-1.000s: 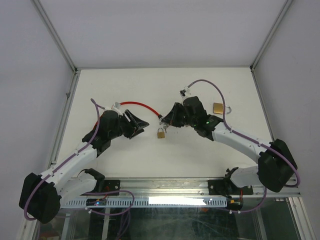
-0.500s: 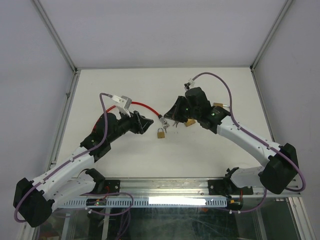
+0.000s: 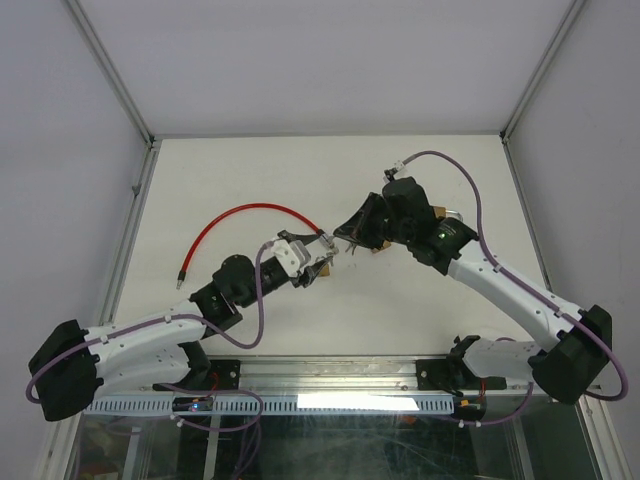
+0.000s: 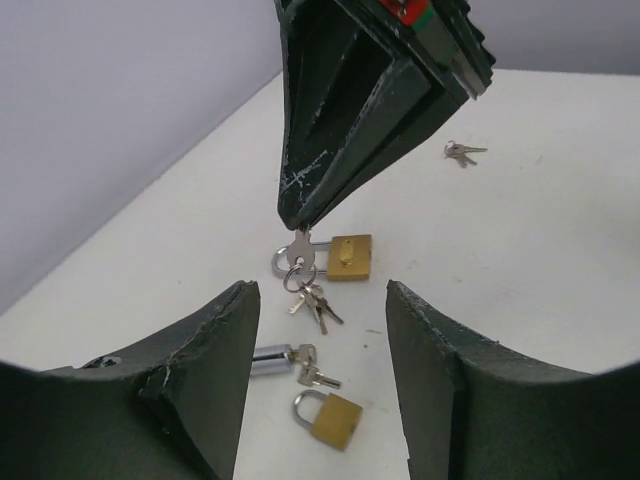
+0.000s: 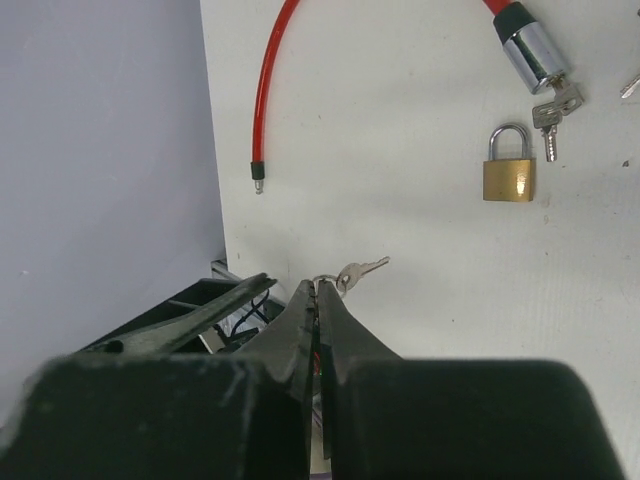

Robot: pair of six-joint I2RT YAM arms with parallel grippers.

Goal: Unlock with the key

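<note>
The key bunch hangs just below the centre of the left wrist view, above the table and clear of it. My right gripper holds it, fingers pressed together on one key. That key's long axis runs nearly straight down, with the ring and the other keys dangling beneath it. Which end is pinched I cannot tell. In the right wrist view, a key on the ring sticks out toward the right of the frame, tilted slightly up.

I judge the bunch is held high so a blade can be lined up with a keyhole before going down.

My left gripper faces it with fingers part open and nothing between them. This looks like readiness to steady a lock.

The small padlock lies flat at bottom centre of that view, shackle toward the upper left. Just beside it is the chrome cylinder of the red cable — a key already in its end. A larger padlock lies behind the hanging bunch, and loose keys lie at the upper right, well apart.
</note>
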